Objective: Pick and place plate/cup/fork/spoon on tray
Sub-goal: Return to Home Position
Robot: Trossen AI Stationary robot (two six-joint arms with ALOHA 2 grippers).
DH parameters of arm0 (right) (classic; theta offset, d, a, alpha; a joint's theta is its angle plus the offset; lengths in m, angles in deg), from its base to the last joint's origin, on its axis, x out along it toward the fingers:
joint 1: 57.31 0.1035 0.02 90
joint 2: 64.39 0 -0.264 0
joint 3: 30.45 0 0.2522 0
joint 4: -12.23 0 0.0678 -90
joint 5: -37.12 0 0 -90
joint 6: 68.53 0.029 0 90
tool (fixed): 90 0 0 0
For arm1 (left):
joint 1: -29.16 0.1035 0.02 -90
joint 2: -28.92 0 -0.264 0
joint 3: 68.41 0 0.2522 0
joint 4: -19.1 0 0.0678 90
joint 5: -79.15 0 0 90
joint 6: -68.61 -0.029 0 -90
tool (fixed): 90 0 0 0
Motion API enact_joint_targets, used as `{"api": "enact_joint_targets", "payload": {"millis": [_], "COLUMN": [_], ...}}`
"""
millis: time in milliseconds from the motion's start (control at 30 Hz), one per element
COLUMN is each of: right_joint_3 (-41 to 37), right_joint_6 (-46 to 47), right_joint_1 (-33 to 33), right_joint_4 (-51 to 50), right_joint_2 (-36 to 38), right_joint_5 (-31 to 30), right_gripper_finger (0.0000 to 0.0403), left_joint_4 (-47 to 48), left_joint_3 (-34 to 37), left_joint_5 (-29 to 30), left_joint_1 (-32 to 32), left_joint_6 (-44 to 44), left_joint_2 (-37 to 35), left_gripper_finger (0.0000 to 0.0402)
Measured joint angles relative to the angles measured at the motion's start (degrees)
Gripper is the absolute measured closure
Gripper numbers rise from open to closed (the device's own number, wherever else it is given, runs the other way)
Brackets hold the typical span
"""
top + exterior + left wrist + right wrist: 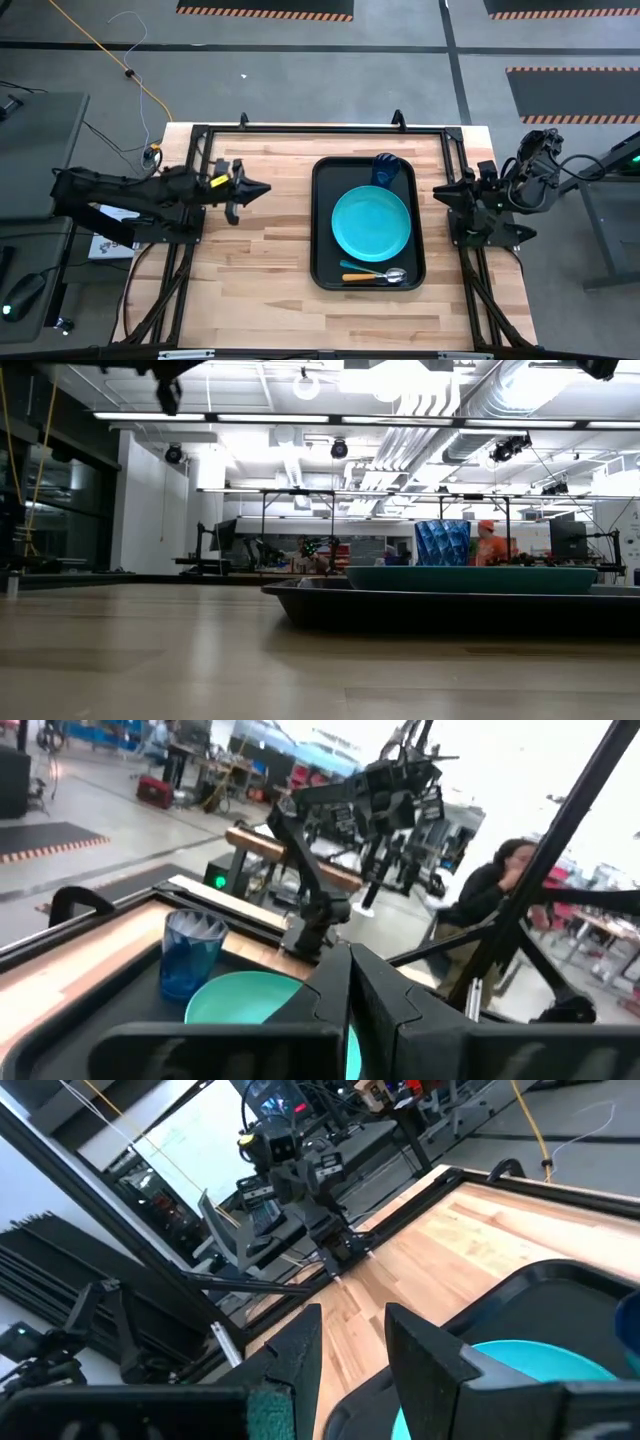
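Top cam shows fork (352,266) and spoon (372,277) between my left pincer (265,188), pressed together, and right pincer (437,192), spread; low cam only catches plate (470,578) and cup (442,542).

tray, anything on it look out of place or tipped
Nothing stands out: the plate sits flat on the tray, the cup stands upright at one end, the fork and spoon lie side by side at the other.
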Motion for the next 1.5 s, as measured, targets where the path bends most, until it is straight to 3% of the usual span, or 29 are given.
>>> {"api": "enact_joint_targets", "payload": {"millis": [200,400,633,1033,1300,1500], "right_joint_3": [0.0,0.0,0.0,0.0,0.0,0.0], "right_joint_6": [0.47,3.25,3.47,7.02,9.43,5.84], "right_joint_1": [0.0,0.01,0.0,0.02,0.02,0.02], "right_joint_4": [-0.77,-1.98,-2.58,-2.06,-1.99,-2.11], "right_joint_2": [0.0,0.0,0.0,-0.02,-0.02,0.11], "right_joint_5": [-0.07,-0.04,-0.05,-1.55,-1.94,-1.82], "right_gripper_finger": [0.0299,0.0299,0.0299,0.0299,0.0329,0.0385], "left_joint_4": [-6.52,-15.93,-17.5,7.26,9.65,9.53], "left_joint_3": [9.93,19.85,26.41,27.0,26.54,26.52], "left_joint_5": [4.97,4.27,1.15,-1.21,0.12,0.14], "left_joint_1": [-4.83,-5.21,-3.39,-3.15,-3.11,-3.11], "left_joint_6": [0.41,-0.47,1.95,4.49,1.49,1.47], "left_joint_2": [-6.54,-11.65,-21.33,-38.83,-38.54,-38.16], "left_gripper_finger": [0.0402,0.0402,0.0402,0.0402,0.0402,0.0402]}}
